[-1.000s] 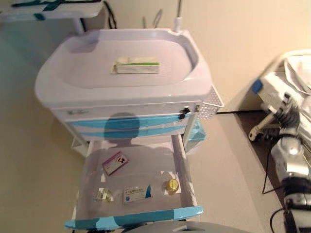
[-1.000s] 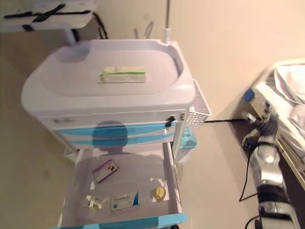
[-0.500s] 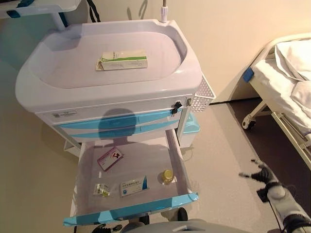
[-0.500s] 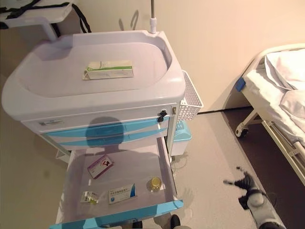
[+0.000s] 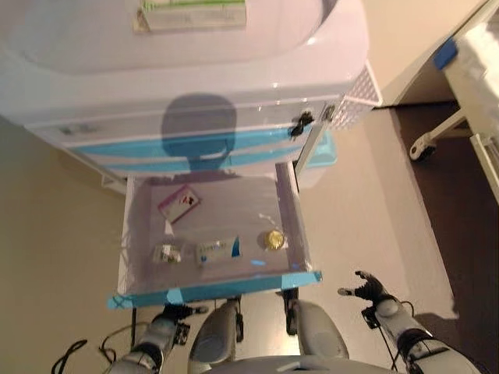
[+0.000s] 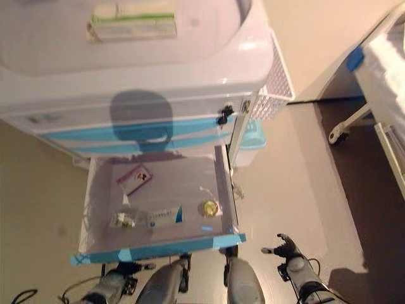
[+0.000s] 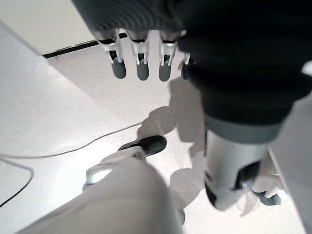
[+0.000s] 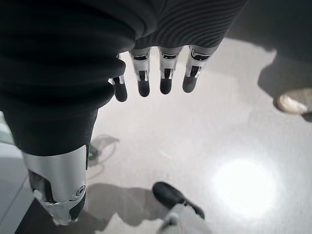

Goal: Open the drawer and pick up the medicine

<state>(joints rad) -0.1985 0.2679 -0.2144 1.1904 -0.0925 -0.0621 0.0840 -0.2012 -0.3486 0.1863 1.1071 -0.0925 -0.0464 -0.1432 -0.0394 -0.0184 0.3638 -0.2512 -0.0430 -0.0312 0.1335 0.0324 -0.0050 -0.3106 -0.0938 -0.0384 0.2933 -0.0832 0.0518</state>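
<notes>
Your right hand (image 5: 366, 290) has dropped low beside the cart (image 5: 234, 93) since a second ago, and your left hand (image 5: 173, 315) now shows under the open drawer (image 5: 210, 292); both hang with fingers straight, holding nothing. The medicine lies in the drawer: a purple box (image 5: 178, 203), a blister pack (image 5: 166, 252), a blue-white box (image 5: 217, 250) and a yellow bottle (image 5: 273, 239). Another box (image 5: 193, 14) sits on the cart top.
</notes>
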